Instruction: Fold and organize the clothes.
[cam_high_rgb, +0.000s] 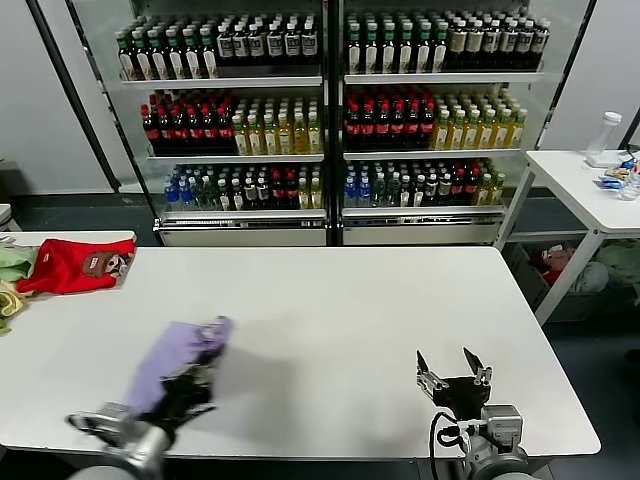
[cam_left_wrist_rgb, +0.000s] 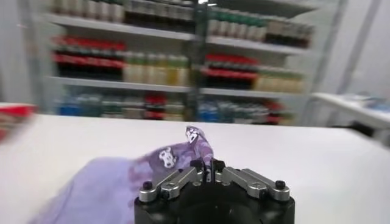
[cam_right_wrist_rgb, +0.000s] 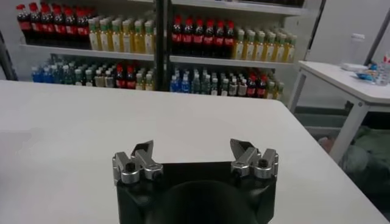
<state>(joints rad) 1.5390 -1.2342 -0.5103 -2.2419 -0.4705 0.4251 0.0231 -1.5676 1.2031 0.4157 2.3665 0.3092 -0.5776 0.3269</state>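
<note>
The lavender T-shirt (cam_high_rgb: 172, 355) with a dark purple print is held up over the white table (cam_high_rgb: 330, 300) at the front left. My left gripper (cam_high_rgb: 190, 385) is shut on a fold of it. In the left wrist view the shirt (cam_left_wrist_rgb: 122, 179) trails away from the closed gripper (cam_left_wrist_rgb: 208, 165), with its print showing. My right gripper (cam_high_rgb: 452, 366) is open and empty above the table's front right, apart from the shirt; it also shows in the right wrist view (cam_right_wrist_rgb: 194, 155).
A red garment (cam_high_rgb: 75, 265) and green and yellow cloths (cam_high_rgb: 12, 270) lie at the table's far left. Drink coolers (cam_high_rgb: 330, 120) stand behind the table. A second white table (cam_high_rgb: 590, 190) with a bottle stands at the right.
</note>
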